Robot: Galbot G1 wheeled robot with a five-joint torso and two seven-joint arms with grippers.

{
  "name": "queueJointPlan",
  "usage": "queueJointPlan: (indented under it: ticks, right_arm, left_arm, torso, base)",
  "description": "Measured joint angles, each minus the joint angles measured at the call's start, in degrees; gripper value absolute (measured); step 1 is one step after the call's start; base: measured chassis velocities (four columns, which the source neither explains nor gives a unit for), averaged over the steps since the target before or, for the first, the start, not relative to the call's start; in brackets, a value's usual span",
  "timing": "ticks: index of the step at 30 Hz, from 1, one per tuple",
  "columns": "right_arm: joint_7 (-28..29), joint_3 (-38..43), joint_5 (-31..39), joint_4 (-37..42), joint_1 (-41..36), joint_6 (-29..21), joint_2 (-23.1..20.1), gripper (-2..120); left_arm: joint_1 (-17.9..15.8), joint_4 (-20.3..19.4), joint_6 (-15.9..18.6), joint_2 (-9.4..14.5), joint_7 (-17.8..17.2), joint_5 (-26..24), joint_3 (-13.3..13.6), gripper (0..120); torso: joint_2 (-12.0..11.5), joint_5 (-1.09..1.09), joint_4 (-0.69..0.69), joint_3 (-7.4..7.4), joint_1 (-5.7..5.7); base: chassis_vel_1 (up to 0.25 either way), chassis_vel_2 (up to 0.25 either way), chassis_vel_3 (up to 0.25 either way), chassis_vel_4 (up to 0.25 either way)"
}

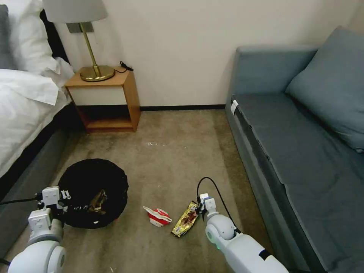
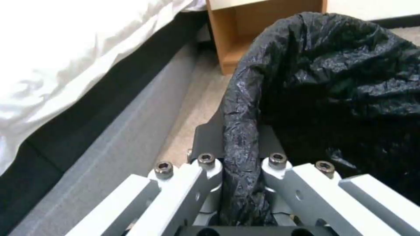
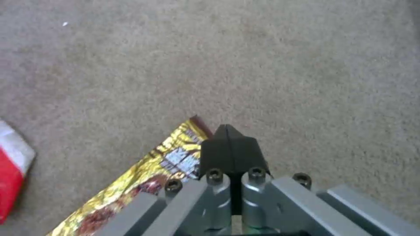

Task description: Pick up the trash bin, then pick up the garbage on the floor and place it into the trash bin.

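Far left, the left end effector (image 1: 63, 201) was clamped on the rim of the trash bin (image 1: 93, 191), one finger inside and one outside the crinkly black bag. The bin sat low by the bed (image 1: 22, 110), with some brownish litter already visible inside it. Moving right, a crushed red-and-white carton (image 1: 158, 216) lay on the carpet (image 1: 170, 159), and just beside it the gold-brown snack wrapper (image 1: 185, 219). The right end effector (image 3: 227, 144) was pinched completely closed, holding nothing, right at the wrapper's upper end. Sofa (image 1: 303, 151) on the far right.
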Motion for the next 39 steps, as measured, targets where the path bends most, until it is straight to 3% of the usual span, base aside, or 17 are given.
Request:
queueJointPlan:
  ticks: [2, 10, 14, 17, 28, 39]
  right_arm:
    - [-0.3, 0.0, 0.3, 0.4, -0.2, -0.1, -0.3, 0]
    - [-0.1, -1.5, 3.6, 4.2, -0.8, -1.3, -2.9, 32]
    - [0.9, -2.4, 5.3, 4.9, -0.6, -1.4, -3.4, 41]
    - [2.4, -3.7, 7.6, 5.6, -0.5, -1.9, -4.0, 56]
    - [8.4, -5.8, 19.3, 6.9, -0.3, -3.2, -4.6, 94]
    - [15.3, -7.3, 31.5, 9.3, 0.2, -5.8, -3.3, 100]
  left_arm:
    - [0.0, 0.0, 0.0, 0.0, 0.0, 0.0, 0.0, 7]
    - [0.6, -3.8, 0.3, -1.8, 0.0, 0.2, 0.3, 7]
    - [0.7, -4.9, 0.3, -2.9, 0.0, 1.0, 0.9, 7]
    - [0.7, -6.1, 0.4, -3.6, 0.1, 1.7, 1.2, 7]
    - [1.2, -9.7, -0.1, -2.6, 0.1, 1.6, 0.7, 7]
    - [1.9, -9.7, -2.6, -3.5, 0.0, 3.5, 1.1, 7]
  torso:
    - [0.0, 0.00, 0.00, 0.00, 0.00]
    - [0.0, 0.00, 0.00, 0.00, 0.00]
    - [0.0, 0.00, 0.00, 0.00, 0.00]
    - [0.0, 0.00, 0.00, 0.00, 0.00]
    - [0.0, 0.00, 0.00, 0.00, 0.00]
    - [0.0, -0.01, 0.01, 0.00, 0.00]
  base:
    - [0.000, 0.000, 0.000, 0.000]
    - [0.000, 0.000, 0.000, 0.000]
    - [0.000, 0.000, 0.000, 0.000]
    - [0.000, 0.000, 0.000, 0.000]
    - [0.000, 0.000, 0.000, 0.000]
    - [0.000, 0.000, 0.000, 0.000]
